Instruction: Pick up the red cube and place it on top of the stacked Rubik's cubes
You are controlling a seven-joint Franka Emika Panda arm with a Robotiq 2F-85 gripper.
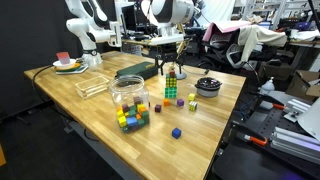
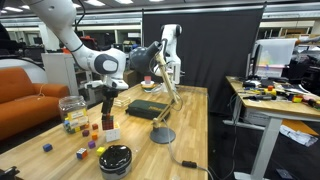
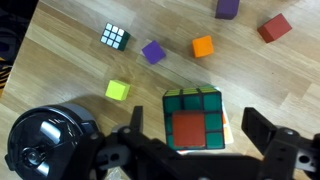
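In the wrist view the red cube (image 3: pixel 192 131) lies flat on the green top face of the stacked Rubik's cubes (image 3: pixel 193 100). My gripper (image 3: pixel 200 128) is straight above it, open, with one finger on each side of the stack and a clear gap to the red cube. In both exterior views the gripper (image 1: pixel 171 68) (image 2: pixel 108 103) hangs just over the stack (image 1: pixel 171 90) (image 2: pixel 110 131) near the middle of the wooden table. The lower Rubik's cube is partly hidden in the wrist view.
A clear jar of coloured blocks (image 1: pixel 128 101) (image 2: pixel 72 108) stands nearby. Loose blocks lie around: orange (image 3: pixel 203 46), purple (image 3: pixel 153 52), yellow-green (image 3: pixel 118 90), dark red (image 3: pixel 275 27), blue (image 1: pixel 176 132). There is also a small Rubik's cube (image 3: pixel 114 38), a black round bowl (image 3: pixel 50 140) (image 1: pixel 208 86) and a dark green box (image 1: pixel 135 70).
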